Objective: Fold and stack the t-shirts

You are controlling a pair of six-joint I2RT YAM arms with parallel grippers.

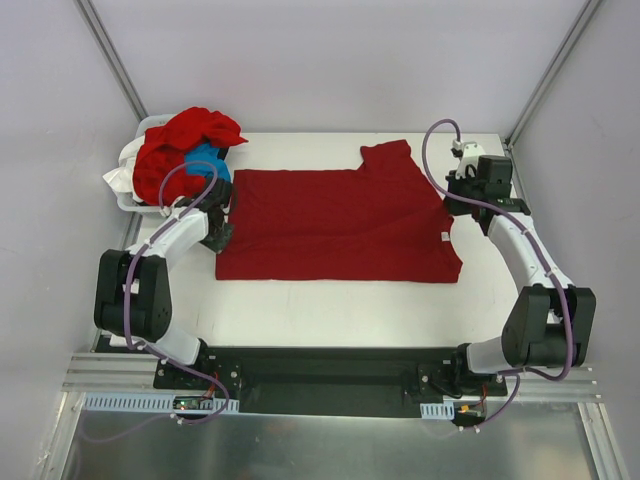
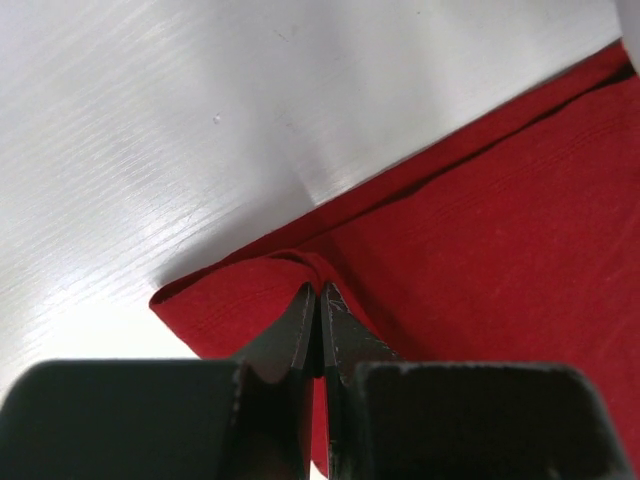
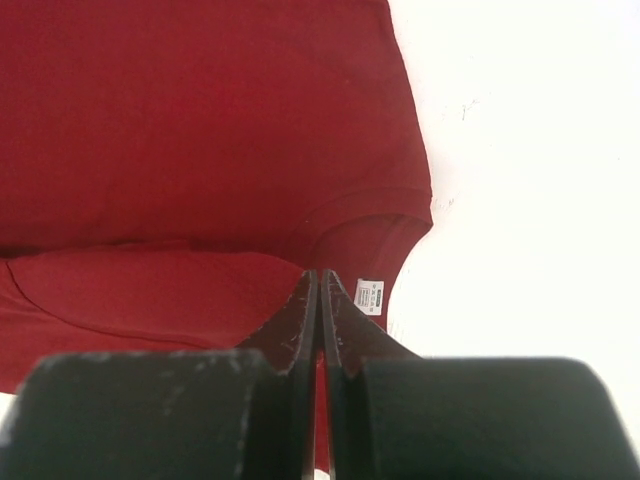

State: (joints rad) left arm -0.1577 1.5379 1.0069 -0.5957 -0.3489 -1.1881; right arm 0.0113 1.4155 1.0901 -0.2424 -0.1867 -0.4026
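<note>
Deep-red spread t-shirt (image 1: 340,225) lying flat on the white table (image 1: 330,310), hem to the left, neck to the right; its near edge runs straight, with a broad band of bare tabletop between it and the arm bases, and a narrower strip along the far side. One sleeve (image 1: 390,160) juts toward the far edge. White neck label (image 3: 369,296), print too small to read. Left gripper (image 2: 318,300) pinched on a raised ridge of cloth at the hem corner. Right gripper (image 3: 320,285) closed, tips at the cloth beside the neckline; whether cloth is caught cannot be told. Far left: white basket (image 1: 125,175) heaped with red shirts (image 1: 185,135) and a blue shirt (image 1: 208,160)
</note>
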